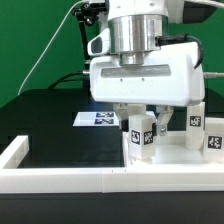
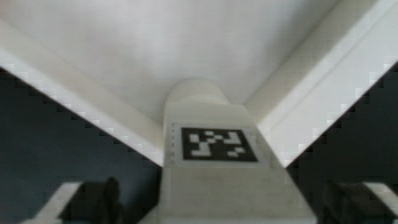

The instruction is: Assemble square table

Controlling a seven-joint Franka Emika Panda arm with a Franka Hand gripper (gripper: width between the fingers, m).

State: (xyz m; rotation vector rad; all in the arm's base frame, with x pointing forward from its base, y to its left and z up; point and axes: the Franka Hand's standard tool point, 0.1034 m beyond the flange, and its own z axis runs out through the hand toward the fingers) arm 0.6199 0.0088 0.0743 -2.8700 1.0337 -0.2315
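The white square table top (image 1: 172, 153) lies at the exterior view's right, near the front wall. One white tagged leg (image 1: 141, 137) stands upright on its near corner. Two more tagged legs (image 1: 196, 121) (image 1: 213, 141) stand further right. My gripper (image 1: 144, 127) hangs straight over the first leg, one finger on each side. In the wrist view the leg (image 2: 221, 140) runs up between my fingers (image 2: 86, 200) with a dark gap on both sides, so my gripper (image 2: 222, 208) is open around it and does not touch it. Beyond the leg, the top's raised rim (image 2: 98, 75) forms a corner.
A long low white wall (image 1: 60, 180) edges the front of the black worktop and turns back at the exterior view's left. The marker board (image 1: 98, 118) lies flat behind the gripper. Cables hang behind the arm in front of a green backdrop.
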